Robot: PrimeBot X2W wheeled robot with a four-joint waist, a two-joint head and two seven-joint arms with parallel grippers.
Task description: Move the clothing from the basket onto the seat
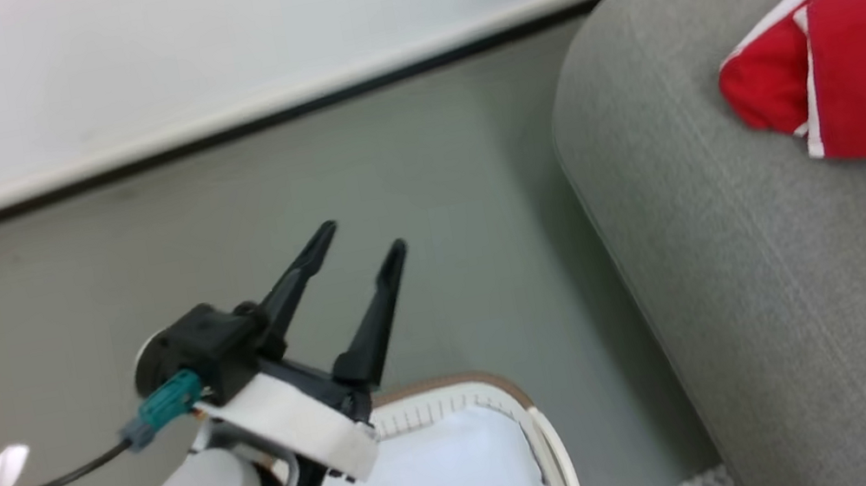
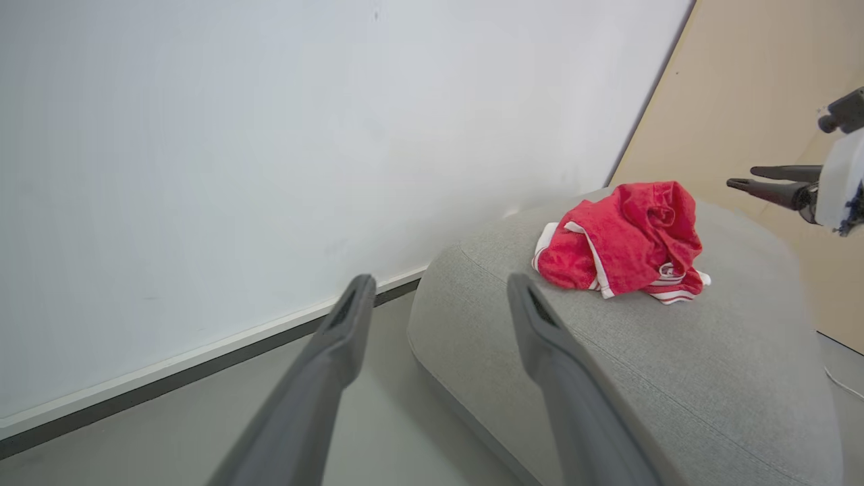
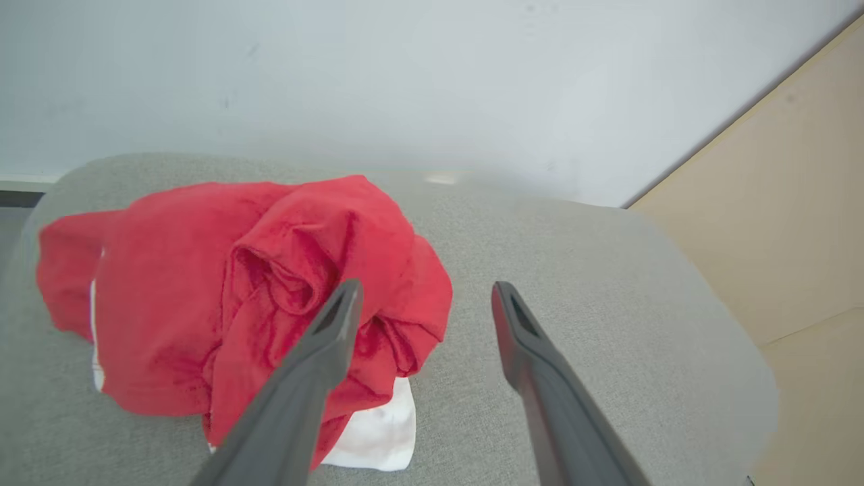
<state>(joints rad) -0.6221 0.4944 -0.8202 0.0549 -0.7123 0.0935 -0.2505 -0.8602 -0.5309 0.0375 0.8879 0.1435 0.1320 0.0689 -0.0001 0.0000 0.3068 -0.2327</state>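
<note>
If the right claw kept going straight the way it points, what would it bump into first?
Probably the red clothes. The open right claw points at their edge on the grey seat. Half of it lines up with the clothes and half with bare seat, and depth is unclear.

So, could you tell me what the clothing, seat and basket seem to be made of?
Clothing: soft red fabric, matte, crumpled in loose folds, with white trim.
Seat: grey woven upholstery, matte, its weave and a seam showing.
Basket: probably white plastic, smooth, with rows of small holes; what the tan rim is made of is unclear.
</note>
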